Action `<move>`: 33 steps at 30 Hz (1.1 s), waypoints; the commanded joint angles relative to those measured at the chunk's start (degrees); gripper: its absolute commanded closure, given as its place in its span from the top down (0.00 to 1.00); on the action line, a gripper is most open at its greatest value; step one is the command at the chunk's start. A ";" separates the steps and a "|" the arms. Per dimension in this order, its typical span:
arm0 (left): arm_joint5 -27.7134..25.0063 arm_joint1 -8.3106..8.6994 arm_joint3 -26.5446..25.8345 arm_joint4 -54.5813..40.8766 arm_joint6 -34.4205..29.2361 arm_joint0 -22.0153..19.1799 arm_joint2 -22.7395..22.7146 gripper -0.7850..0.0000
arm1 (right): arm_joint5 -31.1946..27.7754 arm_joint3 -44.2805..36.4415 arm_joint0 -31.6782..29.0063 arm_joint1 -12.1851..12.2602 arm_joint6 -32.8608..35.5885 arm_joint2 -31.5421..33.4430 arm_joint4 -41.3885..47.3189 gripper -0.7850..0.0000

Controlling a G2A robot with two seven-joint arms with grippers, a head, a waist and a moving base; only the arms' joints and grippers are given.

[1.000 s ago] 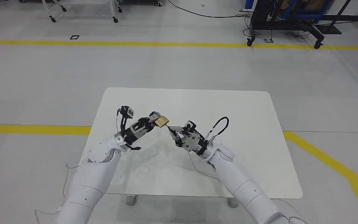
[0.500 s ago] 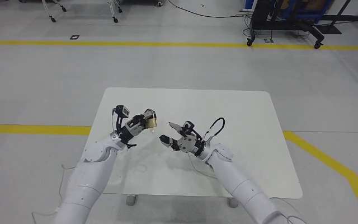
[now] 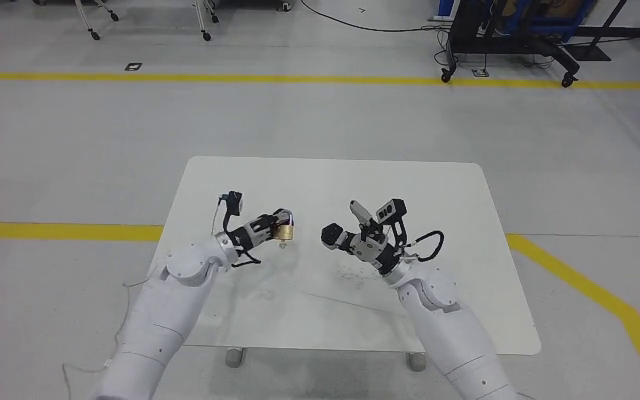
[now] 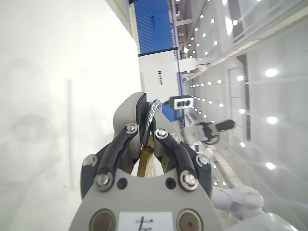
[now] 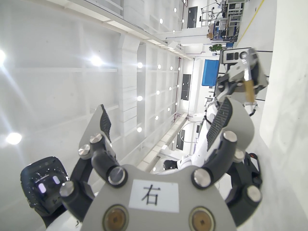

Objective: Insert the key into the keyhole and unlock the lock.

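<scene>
A brass padlock (image 3: 285, 231) with a silver shackle is held above the white table (image 3: 450, 200), left of the middle. My left gripper (image 3: 276, 224) is shut on it. In the left wrist view the brass body (image 4: 145, 160) sits between the fingers and the shackle (image 4: 154, 108) sticks out past their tips. My right gripper (image 3: 343, 222) hangs a short way to the right of the lock, open, with nothing between its pads (image 5: 220, 117). In the right wrist view the padlock (image 5: 249, 88) shows beyond the gripper (image 5: 163, 118), apart from it. I cannot make out the key.
The right arm's black cable (image 3: 430, 245) loops beside its wrist. Bare tabletop lies all around both grippers, and the table's front edge (image 3: 380, 348) is close under the forearms. A yellow floor line (image 3: 80, 231) runs past the table.
My right gripper has let go at the padlock, opened, and pulled back to the right while turning its wrist. The left gripper, still holding the lock, swung left and then came back.
</scene>
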 commanded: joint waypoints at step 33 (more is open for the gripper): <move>5.04 -2.21 3.48 19.74 3.87 -4.64 11.37 1.00 | -0.04 1.33 0.57 -0.04 0.12 -0.12 0.19 1.00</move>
